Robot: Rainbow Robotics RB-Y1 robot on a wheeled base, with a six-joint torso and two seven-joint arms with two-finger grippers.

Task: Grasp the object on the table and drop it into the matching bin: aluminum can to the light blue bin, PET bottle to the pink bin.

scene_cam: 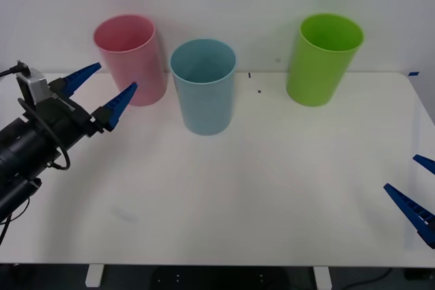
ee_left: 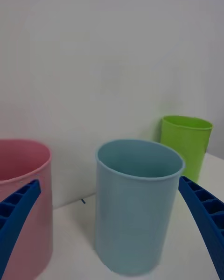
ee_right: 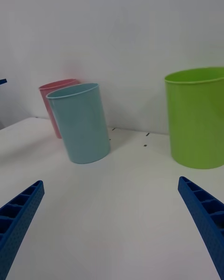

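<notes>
The light blue bin (scene_cam: 203, 93) (ee_right: 81, 126) (ee_left: 133, 205) stands upright at the back of the white table (scene_cam: 272, 188), with the pink bin (scene_cam: 131, 59) (ee_right: 50, 103) (ee_left: 21, 191) close on its left. My left gripper (scene_cam: 117, 77) (ee_left: 108, 181) is open and empty. It hovers above the table's left side, level with the bins' rims and pointing between the pink and light blue bins. Well above the table's right edge, my right gripper (scene_cam: 401, 172) (ee_right: 110, 181) is open with nothing between its fingers. The object, whether aluminum can or PET bottle, is out of view.
A lime green bin (scene_cam: 323, 59) (ee_right: 196, 116) (ee_left: 186, 142) stands at the back right, apart from the other two. A white wall rises right behind the bins. Small dark marks (scene_cam: 255, 83) dot the tabletop between the blue and green bins.
</notes>
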